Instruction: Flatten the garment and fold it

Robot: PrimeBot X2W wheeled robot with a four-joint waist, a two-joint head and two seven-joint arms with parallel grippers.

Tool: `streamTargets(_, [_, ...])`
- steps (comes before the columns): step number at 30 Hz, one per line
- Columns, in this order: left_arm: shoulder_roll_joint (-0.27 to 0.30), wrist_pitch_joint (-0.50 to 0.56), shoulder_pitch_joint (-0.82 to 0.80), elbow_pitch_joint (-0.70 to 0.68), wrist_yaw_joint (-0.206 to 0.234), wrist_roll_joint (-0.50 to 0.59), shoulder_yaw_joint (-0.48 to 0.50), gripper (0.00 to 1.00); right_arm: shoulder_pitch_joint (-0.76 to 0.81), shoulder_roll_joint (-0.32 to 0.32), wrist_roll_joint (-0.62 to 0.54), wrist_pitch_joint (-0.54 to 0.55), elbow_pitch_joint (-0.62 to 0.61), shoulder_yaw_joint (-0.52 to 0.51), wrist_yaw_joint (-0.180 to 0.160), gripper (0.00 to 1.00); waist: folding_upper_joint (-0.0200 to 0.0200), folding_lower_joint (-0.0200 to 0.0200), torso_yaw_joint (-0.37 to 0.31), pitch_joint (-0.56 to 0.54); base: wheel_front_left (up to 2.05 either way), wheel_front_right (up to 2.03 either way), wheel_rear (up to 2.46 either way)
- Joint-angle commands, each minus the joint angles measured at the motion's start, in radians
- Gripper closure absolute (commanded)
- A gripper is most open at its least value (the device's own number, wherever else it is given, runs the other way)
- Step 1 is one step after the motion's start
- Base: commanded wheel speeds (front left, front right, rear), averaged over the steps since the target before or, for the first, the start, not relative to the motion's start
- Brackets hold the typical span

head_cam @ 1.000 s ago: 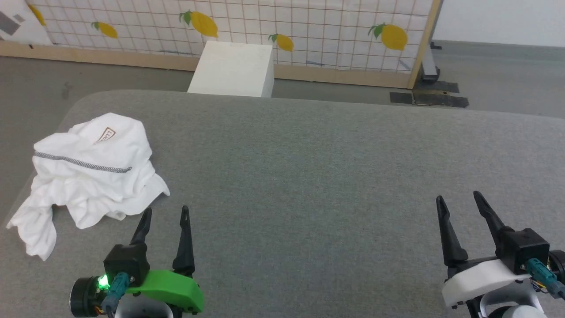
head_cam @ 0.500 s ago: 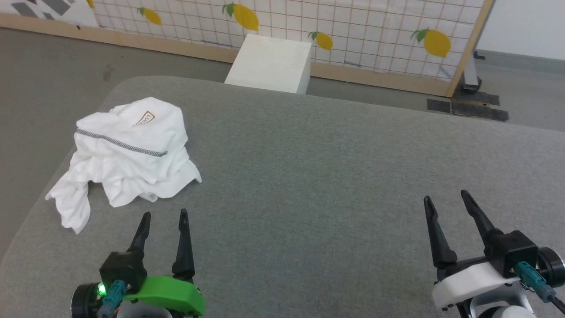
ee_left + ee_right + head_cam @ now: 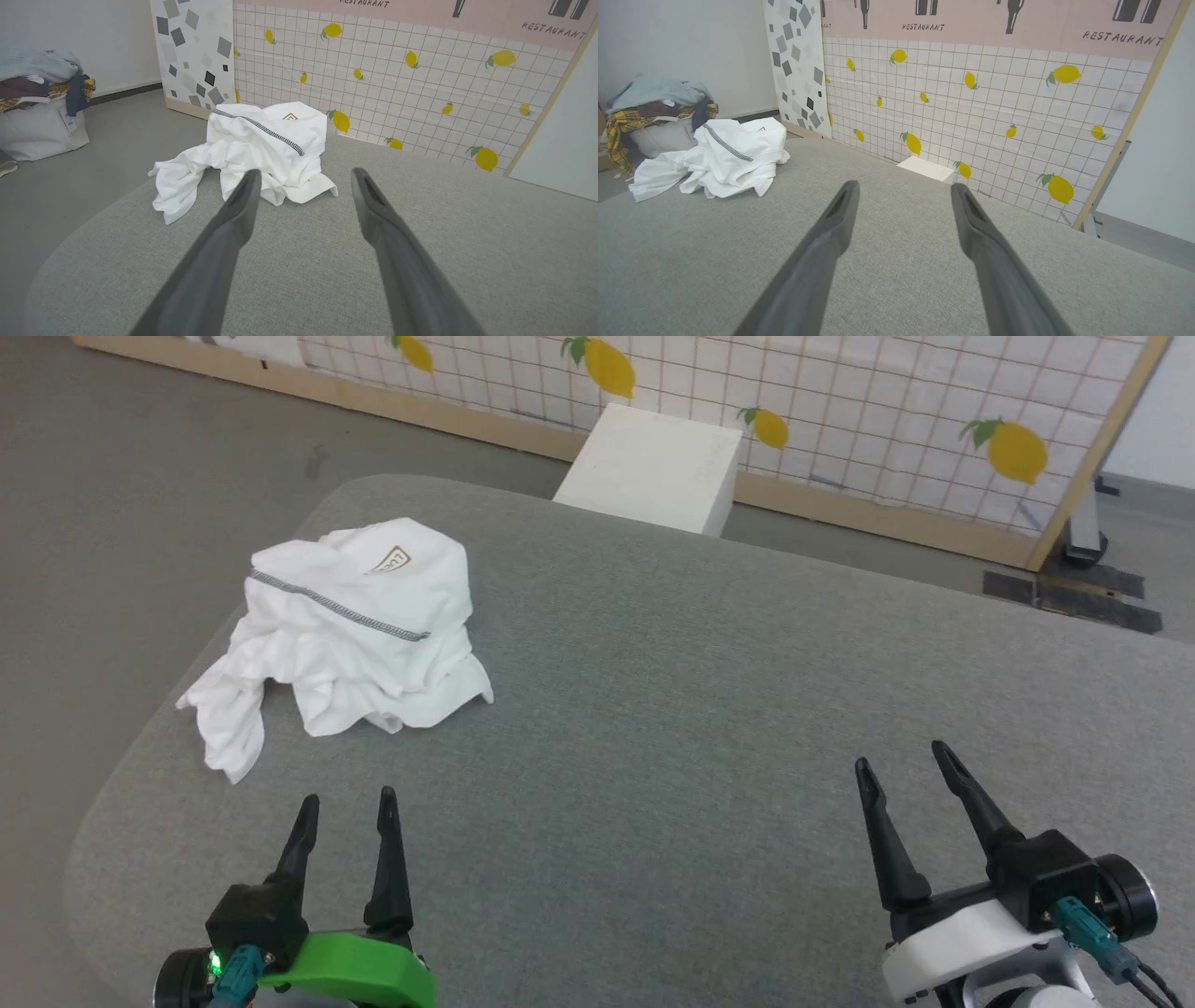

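Two sets of jaws, both spread wide and holding nothing. The garment (image 3: 355, 635) sits crumpled just ahead of the left jaws, not touching, and well off to the left of the right jaws. My worry: it's close to the table (image 3: 700, 709) edge, so a pinch catching several layers could drag the heap off instead of spreading it
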Motion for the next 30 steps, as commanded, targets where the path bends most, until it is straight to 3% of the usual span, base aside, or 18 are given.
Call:
streamTargets(1, [-0.004,-0.012,0.012,-0.003,0.004,-0.012,-0.005,0.0,0.008,0.001,0.004,-0.01,0.004,0.006,-0.001,0.0,0.0,0.0,0.027,-0.002,0.0,0.0,0.0])
streamTargets(30, [-0.005,-0.072,0.059,0.004,-0.009,-0.057,-0.001,0.0,0.024,0.001,0.026,-0.078,0.024,0.051,-0.002,0.0,0.0,0.0,0.18,-0.03,0.0,0.0,0.0])
